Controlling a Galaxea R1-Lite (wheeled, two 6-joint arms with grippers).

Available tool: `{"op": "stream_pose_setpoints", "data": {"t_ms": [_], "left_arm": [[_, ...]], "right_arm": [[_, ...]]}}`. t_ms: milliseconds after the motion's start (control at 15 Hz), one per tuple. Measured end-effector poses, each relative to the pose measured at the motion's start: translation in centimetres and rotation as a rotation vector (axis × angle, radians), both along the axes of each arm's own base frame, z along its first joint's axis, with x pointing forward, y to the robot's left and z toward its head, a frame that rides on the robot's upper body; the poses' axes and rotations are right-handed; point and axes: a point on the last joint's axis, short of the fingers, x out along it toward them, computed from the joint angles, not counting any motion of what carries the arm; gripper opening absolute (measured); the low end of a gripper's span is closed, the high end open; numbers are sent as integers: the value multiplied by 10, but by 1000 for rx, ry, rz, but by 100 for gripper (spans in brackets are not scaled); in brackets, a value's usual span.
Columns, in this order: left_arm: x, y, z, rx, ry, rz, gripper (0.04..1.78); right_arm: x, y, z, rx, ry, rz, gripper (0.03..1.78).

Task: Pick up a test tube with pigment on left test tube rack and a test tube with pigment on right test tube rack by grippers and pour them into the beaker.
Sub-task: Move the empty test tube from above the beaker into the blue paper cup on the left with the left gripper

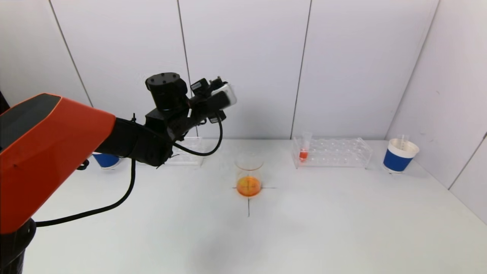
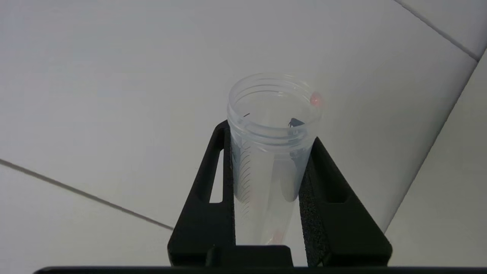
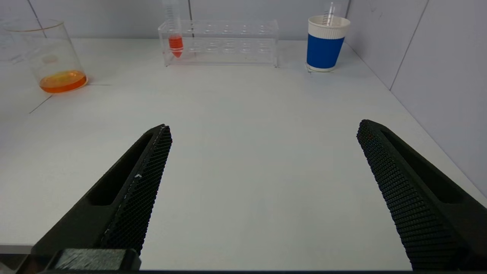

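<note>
My left gripper is shut on a clear test tube, mouth tipped to the right; only a pink drop at the rim and a trace at the bottom show inside. The left arm is raised left of the beaker, which holds orange liquid. The left rack is mostly hidden behind that arm. The right rack holds one test tube with red pigment at its left end. My right gripper is open and empty, low over the table, well short of the right rack.
A blue paper cup stands right of the right rack, with a clear tube in it. Another blue cup sits behind the left arm. White wall panels close off the back and right sides. A black cross marks the beaker's spot.
</note>
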Motion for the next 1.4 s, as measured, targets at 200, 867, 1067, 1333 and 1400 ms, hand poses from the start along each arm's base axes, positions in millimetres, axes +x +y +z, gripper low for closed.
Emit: {"op": "stream_pose_setpoints", "data": {"t_ms": [200,867,1067,1333,1400], "left_arm": [[-6,6,17,-136,57,88,49],[-49,38,81,-519,240,294,49],[-61,54,96,-633,253,381,49],[-68,85,102,-705,278,518,49],[-69,93,103,-746,282,529,49]], "right_arm": [[0,0,0,0,0,0,177],[0,0,0,0,0,0,177],[0,0,0,0,0,0,177],[0,0,0,0,0,0,177],[0,0,0,0,0,0,177]]}}
